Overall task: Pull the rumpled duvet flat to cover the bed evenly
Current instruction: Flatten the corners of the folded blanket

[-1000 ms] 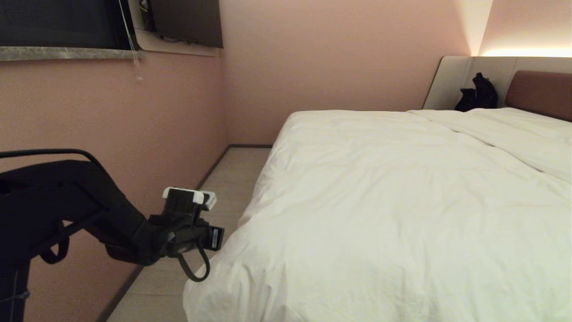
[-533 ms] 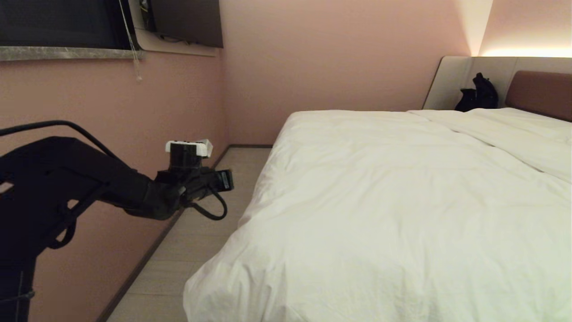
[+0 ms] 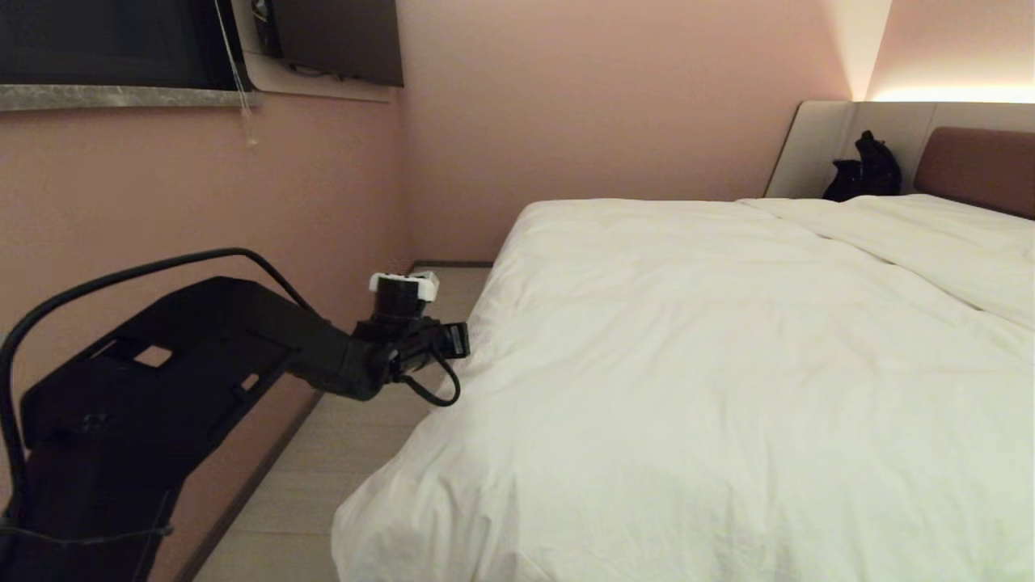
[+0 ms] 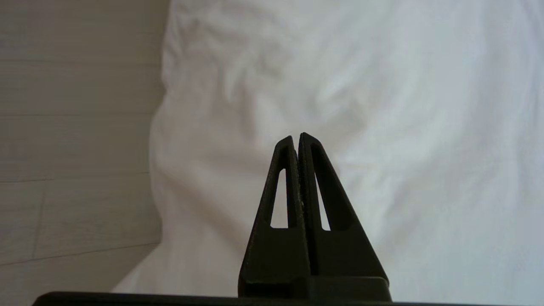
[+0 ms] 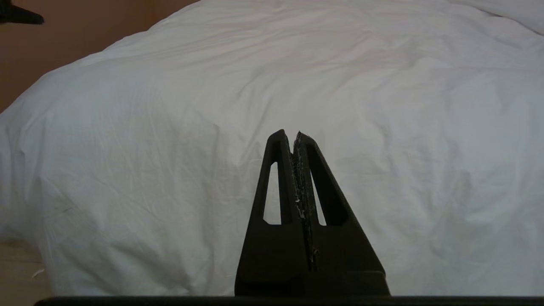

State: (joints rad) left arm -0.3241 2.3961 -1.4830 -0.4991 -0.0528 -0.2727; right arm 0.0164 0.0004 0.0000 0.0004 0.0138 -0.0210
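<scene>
Left gripper (image 4: 296,137): jaws closed on nothing, tips over the foot edge of the duvet (image 3: 728,364), contact not discernible. Floor (image 3: 340,453) beside the jaws. Right gripper (image 5: 289,134): jaws closed, empty, facing the duvet's hanging long side. Beyond, the duvet covers the bed (image 3: 978,166); base hidden, right side cut off.
</scene>
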